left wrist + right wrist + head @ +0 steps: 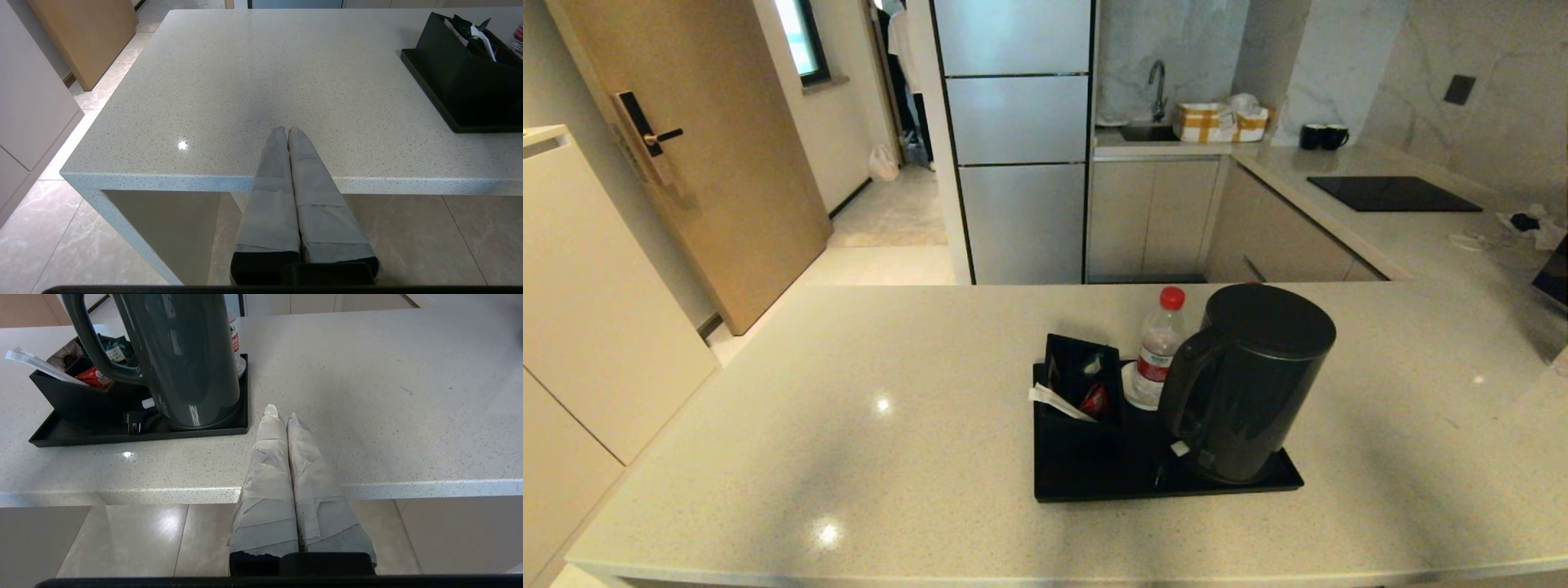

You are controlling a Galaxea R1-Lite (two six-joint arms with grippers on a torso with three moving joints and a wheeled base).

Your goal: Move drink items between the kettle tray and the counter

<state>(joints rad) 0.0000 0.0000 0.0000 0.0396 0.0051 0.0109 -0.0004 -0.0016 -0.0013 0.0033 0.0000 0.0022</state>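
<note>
both arms sit low at the near edge of the counter (849, 425), outside the head view. the left end effector (284, 131) is clenched and empty, well to the left of the tray; the right end effector (279, 412) is also clenched on nothing, just off the tray's near right corner.

the kettle (1250, 380) stands upright on the right half of the kettle tray (1094, 482), its loop handle turned toward the box of sachets (1082, 384). one water bottle (1158, 347) stands upright behind the box, close beside the kettle — whether a second bottle hides behind the kettle i cannot tell.

nothing has been lifted yet, so the step in hand looks like the first reach. to do it well, the right end effector should release wide before closing in, and take the kettle by the handle or the bottle by its body from above, since the two stand tight together and a sideways approach could tip the bottle.

open counter lies broadly to the left and right of the tray; the near edge is close, so anything set down should land well inward.
</note>
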